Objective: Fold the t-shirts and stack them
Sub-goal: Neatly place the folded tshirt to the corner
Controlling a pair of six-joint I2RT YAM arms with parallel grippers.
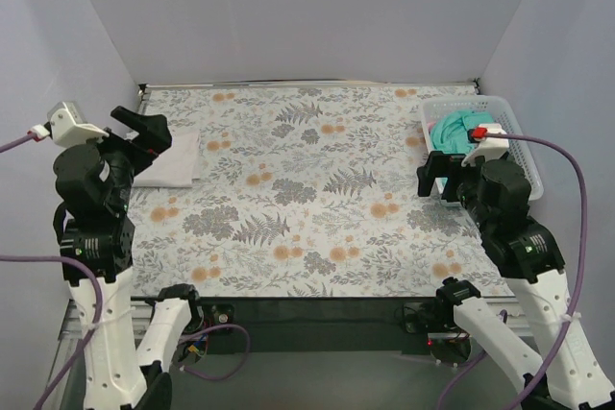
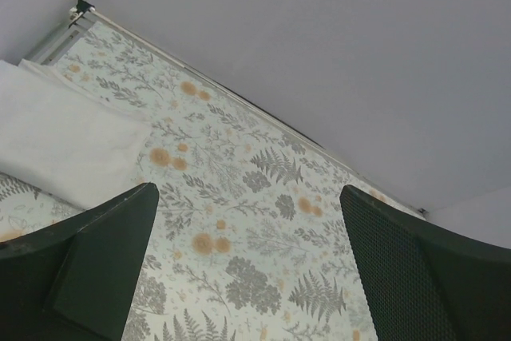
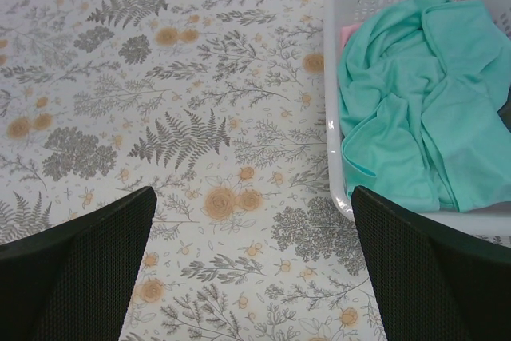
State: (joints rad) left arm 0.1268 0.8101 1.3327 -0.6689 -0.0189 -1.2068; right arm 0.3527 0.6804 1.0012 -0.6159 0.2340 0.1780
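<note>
Plainly left jaws and right jaws stand spread; white t-shirt (image 1: 173,162) folded, teal t-shirt (image 3: 415,109) in basket (image 3: 332,77).

Robot lab test cell, plain pale walls (image 1: 288,7) boxing in a fern-print table (image 1: 317,208), two arms (image 1: 91,218) bolted at its near edge, purple cables (image 1: 567,170) trailing

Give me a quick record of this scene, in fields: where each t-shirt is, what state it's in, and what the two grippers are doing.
white t-shirt: folded flat, on the left side of the table
teal t-shirt: crumpled, unfolded, inside the white basket at the table's far right
left gripper: open, empty, near the white t-shirt
right gripper: open, empty, above the table beside the basket
stack: not yet made
</note>
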